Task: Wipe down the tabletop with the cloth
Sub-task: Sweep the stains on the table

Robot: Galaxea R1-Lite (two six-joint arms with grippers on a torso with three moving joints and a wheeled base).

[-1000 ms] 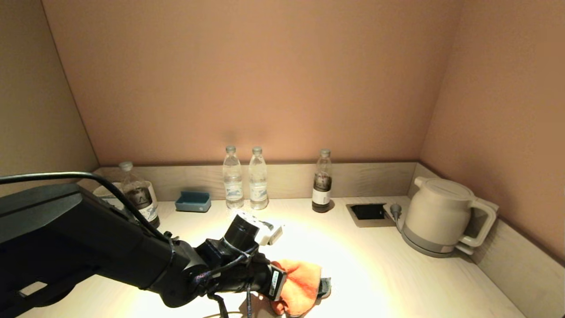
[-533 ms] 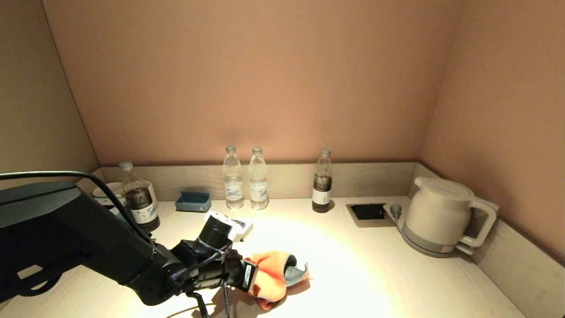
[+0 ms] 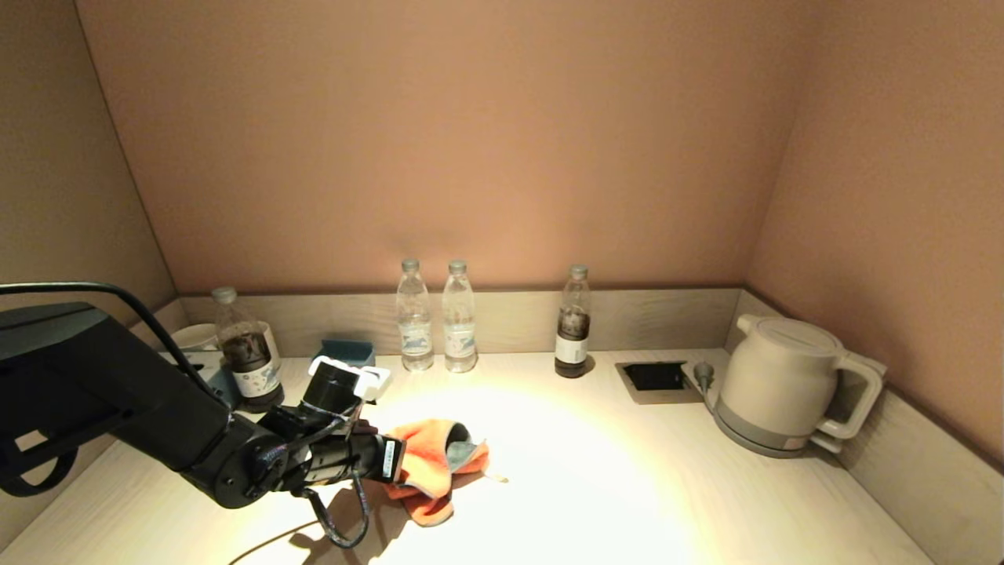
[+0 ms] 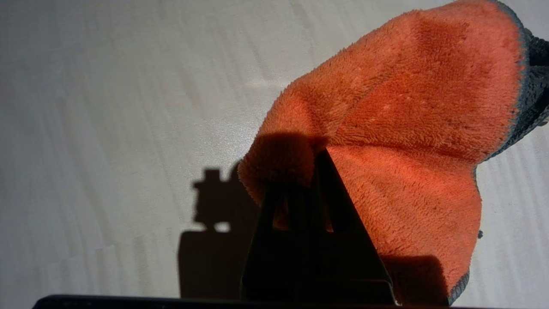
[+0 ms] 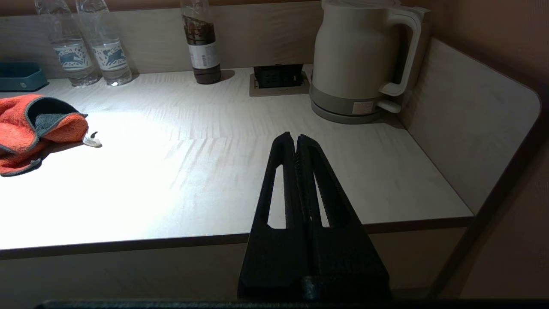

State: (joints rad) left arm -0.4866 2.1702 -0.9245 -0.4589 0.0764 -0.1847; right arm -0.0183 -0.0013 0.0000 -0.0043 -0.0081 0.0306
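Observation:
The orange cloth with its dark grey edge lies bunched on the pale tabletop, left of centre. My left gripper is shut on its left fold and holds it low against the surface. In the left wrist view the black fingers pinch into the cloth, which spreads over the tabletop. My right gripper is shut and empty, hovering over the table's front edge on the right. From there the cloth shows far off on the tabletop.
Two clear water bottles and a dark bottle stand along the back rim. Another dark bottle and a blue-grey box are back left. A pale kettle and a socket recess sit back right.
My left arm has dragged the cloth leftward and a little away from the front edge across the tabletop. The right gripper stays where it was.

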